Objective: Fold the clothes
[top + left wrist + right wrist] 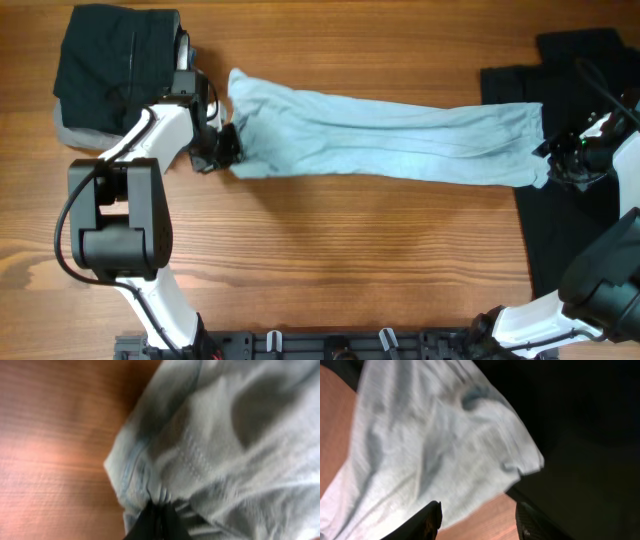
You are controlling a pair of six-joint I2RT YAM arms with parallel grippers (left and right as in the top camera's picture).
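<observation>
The pale blue-green T-shirt [390, 140] lies bunched into a long strip across the table, left to right. My left gripper [226, 146] is shut on its left end; the left wrist view shows the fabric [225, 445] pinched between the closed black fingers [161, 517]. My right gripper [556, 160] is at the shirt's right end, open, with nothing between its fingers [477, 520]; the shirt's edge [435, 445] lies just ahead of them. A large black T-shirt [570, 220] lies flat at the right, partly under the pale shirt's end. Folded black and grey pieces [115, 70] sit at the far left.
Bare wooden table [350, 260] spans the front. The left arm's base [228, 345] stands at the front left, the right arm [600, 290] at the front right. A black rail [330, 345] runs along the front edge.
</observation>
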